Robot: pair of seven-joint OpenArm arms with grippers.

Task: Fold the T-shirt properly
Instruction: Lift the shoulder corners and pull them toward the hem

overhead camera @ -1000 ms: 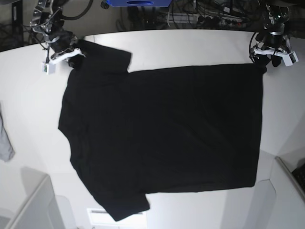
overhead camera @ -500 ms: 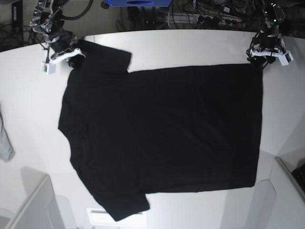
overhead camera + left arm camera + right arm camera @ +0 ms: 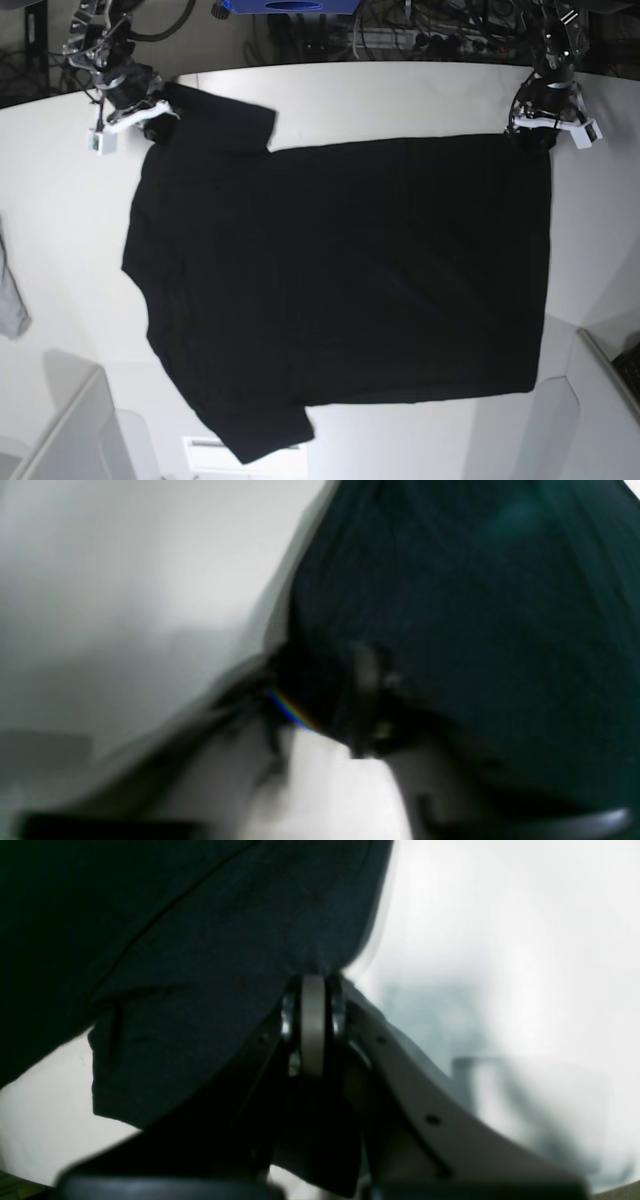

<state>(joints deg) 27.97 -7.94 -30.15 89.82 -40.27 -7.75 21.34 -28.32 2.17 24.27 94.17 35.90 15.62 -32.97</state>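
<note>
The large plain black short-sleeved cloth T-shirt (image 3: 340,280) lies flat on the white table (image 3: 400,95), long axis running across the base view: collar end at that view's left, hem at its right. Both arms sit on the far edge. Right gripper (image 3: 135,115) is at the far sleeve, clamped on the cloth, per the right wrist view (image 3: 312,990). Left gripper (image 3: 545,125) is at the far hem corner; left wrist view is too blurred to tell whether it's pinched (image 3: 370,700). Most of the shirt lies toward the near side from both hands, so I'd expect the fold to pull the far edge that way.
</note>
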